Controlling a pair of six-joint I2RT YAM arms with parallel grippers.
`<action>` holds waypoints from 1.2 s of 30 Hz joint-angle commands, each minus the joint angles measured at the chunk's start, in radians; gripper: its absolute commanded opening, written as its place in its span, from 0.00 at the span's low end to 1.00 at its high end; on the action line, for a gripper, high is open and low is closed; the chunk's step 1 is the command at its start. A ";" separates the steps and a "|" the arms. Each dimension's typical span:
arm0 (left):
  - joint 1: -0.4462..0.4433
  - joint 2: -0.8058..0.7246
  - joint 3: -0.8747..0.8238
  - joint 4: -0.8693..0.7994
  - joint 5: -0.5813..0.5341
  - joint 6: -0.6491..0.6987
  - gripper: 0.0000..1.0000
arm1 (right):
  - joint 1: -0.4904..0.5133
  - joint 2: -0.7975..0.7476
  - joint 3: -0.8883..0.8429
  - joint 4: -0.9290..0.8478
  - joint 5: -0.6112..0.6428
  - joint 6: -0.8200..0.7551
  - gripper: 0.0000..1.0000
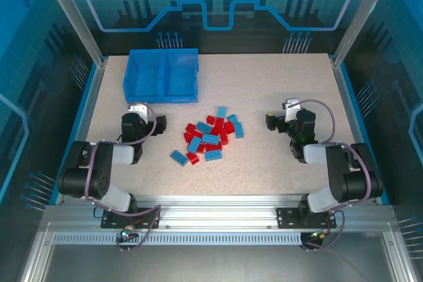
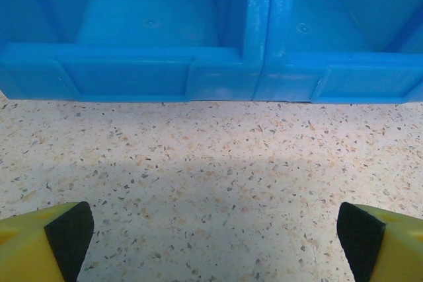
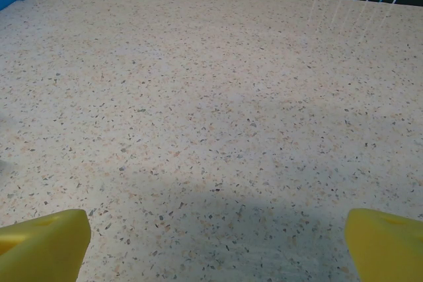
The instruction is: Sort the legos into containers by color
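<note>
The legos are small red and light-blue bricks in a loose heap on the speckled table. The heap lies between the claws, to the right of the left gripper and to the left of the right gripper. The bricks point every way, with no shared axis. The blue bin stands just ahead of the left gripper, its long side across the claw's front and its divider running straight away. Both grippers' fingers stand wide apart over bare table.
</note>
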 commanded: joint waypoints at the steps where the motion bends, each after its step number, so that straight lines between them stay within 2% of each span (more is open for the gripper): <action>1: 0.006 -0.009 0.027 0.027 0.029 -0.007 0.99 | -0.014 0.009 0.018 -0.002 -0.009 -0.010 1.00; 17: 0.006 -0.008 0.027 0.026 0.029 -0.007 0.99 | -0.016 0.005 0.018 -0.007 -0.010 -0.009 1.00; 20: 0.005 -0.009 0.028 0.027 0.029 -0.007 0.99 | -0.011 -0.046 0.081 -0.153 0.023 -0.001 1.00; 22: 0.005 -0.008 0.027 0.030 0.029 -0.006 0.99 | -0.003 -0.122 0.126 -0.301 0.121 0.042 1.00; 24: 0.004 -0.010 0.025 0.030 0.026 -0.004 0.99 | 0.020 -0.212 0.163 -0.454 0.243 0.145 1.00; 25: 0.001 -0.010 0.024 0.031 0.021 -0.002 0.99 | 0.027 -0.271 0.197 -0.597 0.250 0.216 1.00; 28: -0.020 -0.034 0.020 0.023 -0.022 0.011 0.99 | 0.060 -0.418 0.278 -0.900 0.143 0.403 1.00; 30: -0.060 -0.090 0.017 -0.019 -0.109 0.021 0.99 | 0.104 -0.492 0.305 -1.008 0.041 0.428 1.00; 32: -0.082 -0.187 0.041 -0.154 -0.192 0.007 0.99 | 0.174 -0.544 0.341 -1.112 0.032 0.473 1.00; 36: -0.093 -0.413 0.128 -0.507 -0.301 -0.144 0.99 | 0.335 -0.539 0.401 -1.201 -0.006 0.541 1.00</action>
